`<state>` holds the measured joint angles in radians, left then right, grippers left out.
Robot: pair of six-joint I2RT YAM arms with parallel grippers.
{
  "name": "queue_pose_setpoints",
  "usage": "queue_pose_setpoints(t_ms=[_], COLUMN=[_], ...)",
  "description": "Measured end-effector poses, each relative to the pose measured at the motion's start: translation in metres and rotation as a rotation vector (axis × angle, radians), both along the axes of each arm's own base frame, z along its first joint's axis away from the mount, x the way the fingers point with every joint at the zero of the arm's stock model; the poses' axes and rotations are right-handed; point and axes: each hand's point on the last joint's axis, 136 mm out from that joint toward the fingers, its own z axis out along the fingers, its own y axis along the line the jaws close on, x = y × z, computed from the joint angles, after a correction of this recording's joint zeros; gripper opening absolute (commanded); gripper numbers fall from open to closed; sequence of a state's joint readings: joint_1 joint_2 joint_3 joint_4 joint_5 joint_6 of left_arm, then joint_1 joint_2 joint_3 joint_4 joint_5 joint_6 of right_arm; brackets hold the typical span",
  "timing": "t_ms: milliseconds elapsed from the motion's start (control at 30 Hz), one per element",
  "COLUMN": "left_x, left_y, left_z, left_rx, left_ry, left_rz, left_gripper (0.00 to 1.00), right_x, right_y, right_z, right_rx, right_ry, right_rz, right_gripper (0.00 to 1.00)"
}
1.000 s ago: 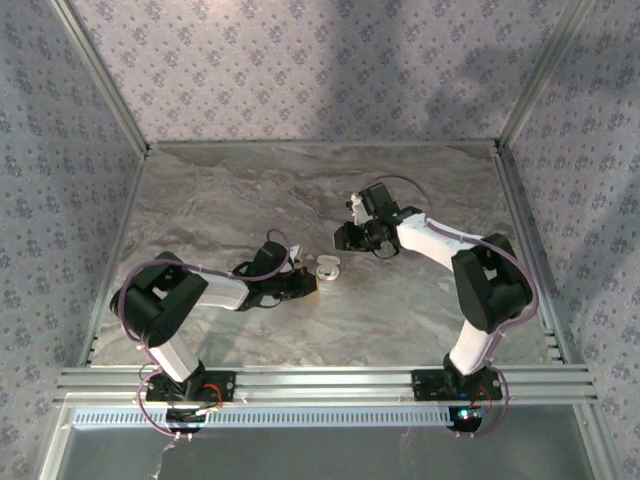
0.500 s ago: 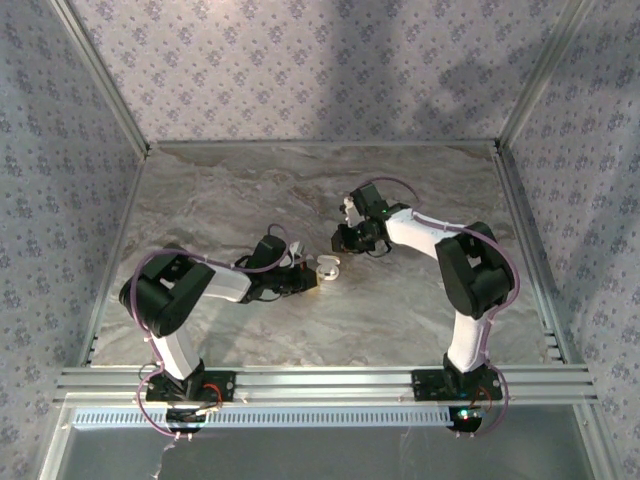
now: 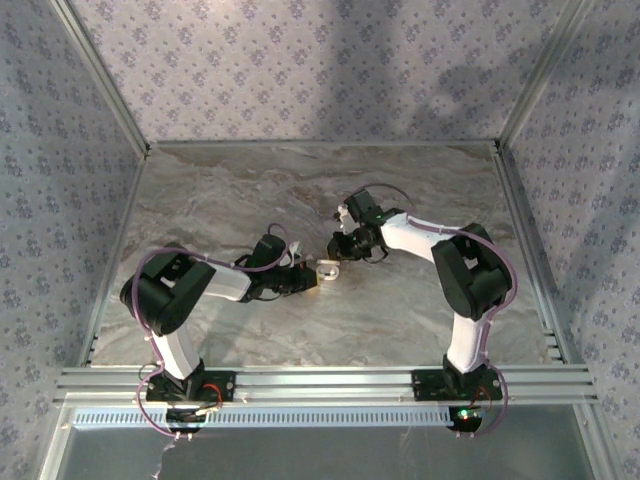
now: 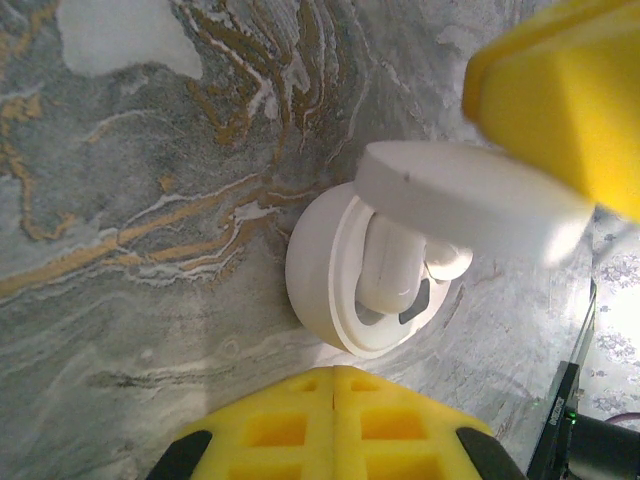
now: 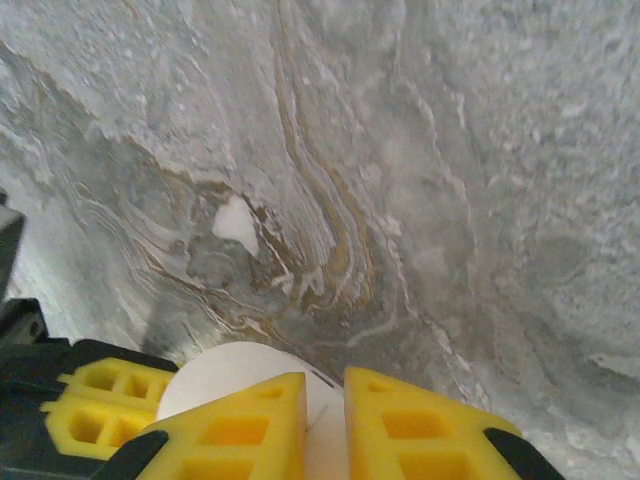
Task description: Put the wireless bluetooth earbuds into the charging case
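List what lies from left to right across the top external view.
left frame rail → left arm → charging case → right arm → right frame rail

Worktop (image 4: 150, 200): stone-look slab, grey with ochre and white veining, smooth, low sheen. Charging case (image 4: 315, 270) and its lid (image 4: 460, 195): white plastic, smooth, satin. Earbud (image 4: 385, 265): white plastic, glossier, with bright highlights. Jaws' pads (image 4: 340, 430): yellow, matt, moulded with square recesses. Frame rails (image 3: 320, 381): bare ribbed metal, dull silver. Walls (image 3: 300, 70): matt printed sheet, paper or cloth undetermined.
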<state>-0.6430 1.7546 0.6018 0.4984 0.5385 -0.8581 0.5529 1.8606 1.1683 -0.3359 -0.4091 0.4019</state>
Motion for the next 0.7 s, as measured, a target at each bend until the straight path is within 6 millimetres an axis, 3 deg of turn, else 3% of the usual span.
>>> queue_pose_setpoints(t_ms=[367, 533, 700], left_x=[0.001, 0.002, 0.007], left_y=[0.001, 0.017, 0.035], left_z=[0.001, 0.014, 0.054], left_rx=[0.005, 0.041, 0.043], left_ry=[-0.008, -0.08, -0.229], left_rz=[0.008, 0.062, 0.125], left_gripper=[0.0, 0.0, 0.08], right_x=[-0.013, -0.017, -0.021], right_y=[0.001, -0.007, -0.013], right_z=[-0.003, 0.009, 0.037], right_rx=[-0.011, -0.029, -0.051], right_ry=[0.011, -0.027, -0.113], right_rz=[0.018, -0.006, -0.051], right_gripper=[0.22, 0.37, 0.55])
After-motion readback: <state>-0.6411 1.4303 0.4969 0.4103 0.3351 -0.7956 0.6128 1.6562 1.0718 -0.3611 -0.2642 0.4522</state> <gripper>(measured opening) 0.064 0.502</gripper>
